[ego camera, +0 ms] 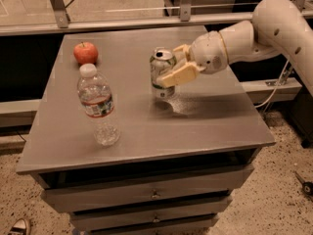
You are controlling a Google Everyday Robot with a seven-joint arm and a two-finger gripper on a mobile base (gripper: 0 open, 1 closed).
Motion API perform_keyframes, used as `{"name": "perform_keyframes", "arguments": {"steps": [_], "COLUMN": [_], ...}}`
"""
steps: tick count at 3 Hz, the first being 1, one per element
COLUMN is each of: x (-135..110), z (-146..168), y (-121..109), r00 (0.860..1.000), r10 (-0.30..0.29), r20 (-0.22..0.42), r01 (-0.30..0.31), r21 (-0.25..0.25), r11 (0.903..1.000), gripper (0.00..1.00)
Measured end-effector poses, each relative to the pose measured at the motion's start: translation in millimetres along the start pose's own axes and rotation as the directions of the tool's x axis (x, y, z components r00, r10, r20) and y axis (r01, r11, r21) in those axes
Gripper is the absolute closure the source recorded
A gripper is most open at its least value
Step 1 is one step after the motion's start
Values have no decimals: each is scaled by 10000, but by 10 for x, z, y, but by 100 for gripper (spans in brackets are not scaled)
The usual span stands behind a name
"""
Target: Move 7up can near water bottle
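Six items, by size.

One grey table [210, 126] with drawers, lying beneath the fingers [180, 74].

One white robot arm [274, 28], reaching in from the right, behind the fingers.

One water bottle [98, 104], upright, clear with a white cap, left of the fingers and nearer the camera, well apart from them.

One gripper [170, 66], over the table's middle, its fingers clenched on the can from the right.

One 7up can [160, 70], upright between the fingers. Its base is clear of the table.

One red apple [85, 53], left of the fingers, farther back.
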State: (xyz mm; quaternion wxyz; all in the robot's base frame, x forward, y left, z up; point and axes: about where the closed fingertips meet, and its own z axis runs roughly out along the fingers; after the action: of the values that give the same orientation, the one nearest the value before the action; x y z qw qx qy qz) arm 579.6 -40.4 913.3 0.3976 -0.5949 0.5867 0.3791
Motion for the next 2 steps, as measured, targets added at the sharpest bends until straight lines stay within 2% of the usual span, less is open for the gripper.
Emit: {"name": "perform_keyframes", "arguments": {"steps": [1,2], "x": [-65,-128], "z": [318,472], "y": [500,726], "r00": [9974,9933], "r10": [-478,-723], "r20": [546,903], "r01": [546,883], "r21": [-1301,-1885], "r11": [9900,9781], "gripper": [100,100]}}
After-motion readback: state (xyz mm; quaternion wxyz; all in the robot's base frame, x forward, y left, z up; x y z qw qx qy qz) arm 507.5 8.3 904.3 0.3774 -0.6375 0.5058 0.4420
